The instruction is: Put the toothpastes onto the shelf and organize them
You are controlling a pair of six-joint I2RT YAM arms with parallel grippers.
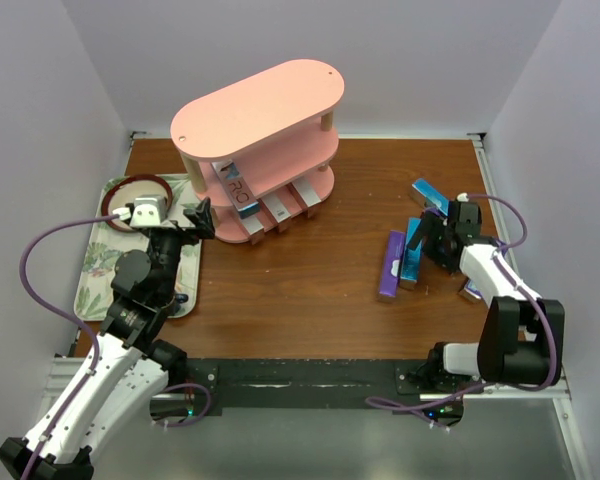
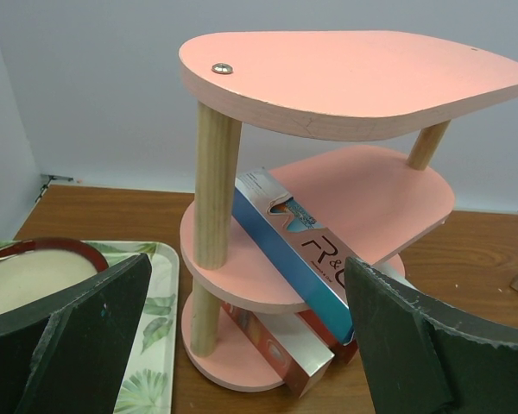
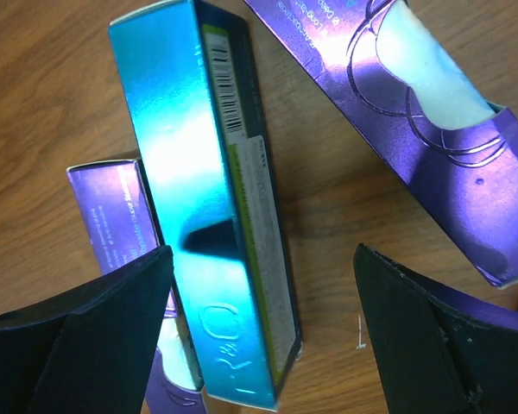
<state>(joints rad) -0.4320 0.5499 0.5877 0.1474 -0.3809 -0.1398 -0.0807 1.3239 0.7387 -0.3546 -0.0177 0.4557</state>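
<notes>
Currently, right gripper [image 3: 263, 254] is hovering with jaws spread astride a teal toothpaste box [image 3: 198, 172], gripping nothing; left gripper [image 2: 248, 263] is facing the shelf [image 2: 354, 78], wide open and empty.

The top camera is looking down from high in front of the table [image 1: 310, 290], taking in all of it; the left wrist camera is facing the shelf [image 2: 345, 78], level and near; the right wrist camera is pointing down at a teal box [image 3: 211, 198], very close; the top view is sharing both.
</notes>
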